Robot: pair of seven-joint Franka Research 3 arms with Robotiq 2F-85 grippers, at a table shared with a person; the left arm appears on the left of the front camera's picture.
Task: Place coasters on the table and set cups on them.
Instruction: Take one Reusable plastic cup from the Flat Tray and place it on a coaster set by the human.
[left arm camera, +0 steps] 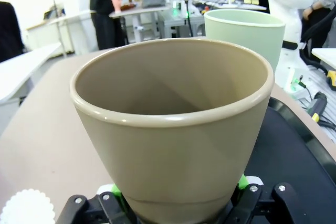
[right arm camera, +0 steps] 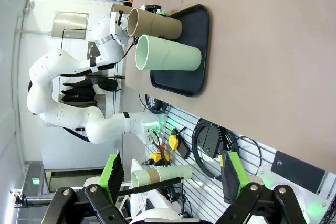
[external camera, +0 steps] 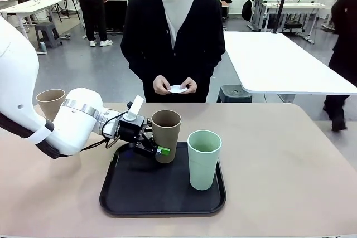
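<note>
Tan cup point(external camera: 166, 135): my left gripper point(external camera: 160, 149) is clamping its lower wall; mint cup point(external camera: 203, 159) standing at its 4 o'clock.

A black tray point(external camera: 139, 190) sits before a standing person point(external camera: 146, 43); a white table point(external camera: 279, 62) stands behind.

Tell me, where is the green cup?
Front view: the green cup stands on the black tray, right of the tan cup held by the left gripper.

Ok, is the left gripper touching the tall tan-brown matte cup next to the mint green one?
Touching. The left wrist view shows the left gripper with green pads pressed against both sides of the tan-brown cup near its base.
</note>
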